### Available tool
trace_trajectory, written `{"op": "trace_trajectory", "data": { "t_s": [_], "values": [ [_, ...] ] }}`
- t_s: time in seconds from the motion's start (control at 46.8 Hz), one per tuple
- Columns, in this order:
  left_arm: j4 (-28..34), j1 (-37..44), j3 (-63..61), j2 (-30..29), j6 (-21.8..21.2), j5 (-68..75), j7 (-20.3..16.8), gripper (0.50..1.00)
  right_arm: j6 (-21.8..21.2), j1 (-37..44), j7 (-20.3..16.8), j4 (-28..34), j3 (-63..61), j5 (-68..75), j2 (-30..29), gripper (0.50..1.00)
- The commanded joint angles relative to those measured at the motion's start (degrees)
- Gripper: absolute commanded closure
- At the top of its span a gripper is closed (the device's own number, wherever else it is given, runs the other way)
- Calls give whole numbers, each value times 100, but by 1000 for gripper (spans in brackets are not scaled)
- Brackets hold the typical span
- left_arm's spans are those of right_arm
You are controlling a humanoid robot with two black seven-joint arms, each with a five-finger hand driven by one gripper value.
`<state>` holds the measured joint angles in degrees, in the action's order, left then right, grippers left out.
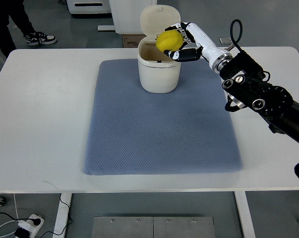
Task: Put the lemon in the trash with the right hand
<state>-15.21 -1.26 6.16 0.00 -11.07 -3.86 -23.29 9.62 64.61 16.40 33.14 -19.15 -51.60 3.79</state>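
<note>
Yellow lemon [169, 40]: I see it held in the right hand [181, 42], directly over the open mouth of the bin [159, 72], at the right side of the rim.

Right hand: white and black, fingers curled around the lemon, gripping it from the right and from below. The dark fingertips [185, 55] sit under the fruit, just above the bin's rim. Its arm [258, 91] enters from the right edge of my view, a white forearm leading to black joints with loose cable.

Bin: cream, round, upright at the far end of the mat [159, 129]. Its lid [156, 20] is swung up and back, standing open behind the lemon. Interior looks dark; I cannot tell the contents.

Mat: blue-grey, textured, rectangular, laid flat on the white table [40, 124].

Left hand: does not show in my view.

Surroundings: a person's legs and sneakers [40, 37] at the far left corner, beyond the table. A power strip with plugs [28, 225] lies on the floor near the left table leg.
</note>
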Motion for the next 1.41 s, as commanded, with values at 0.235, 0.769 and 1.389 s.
{"op": "trace_trajectory", "data": {
  "t_s": [0.235,0.769,1.389],
  "values": [
    [0,3,0,0,0,0,0,500,23,43,-269,-27,8,9,-81,1000],
    [0,3,0,0,0,0,0,500,-4,175,-462,44,-27,80,-72,505],
    [0,3,0,0,0,0,0,500,-373,61,-673,922,-36,264,842,505]
  ]
}}
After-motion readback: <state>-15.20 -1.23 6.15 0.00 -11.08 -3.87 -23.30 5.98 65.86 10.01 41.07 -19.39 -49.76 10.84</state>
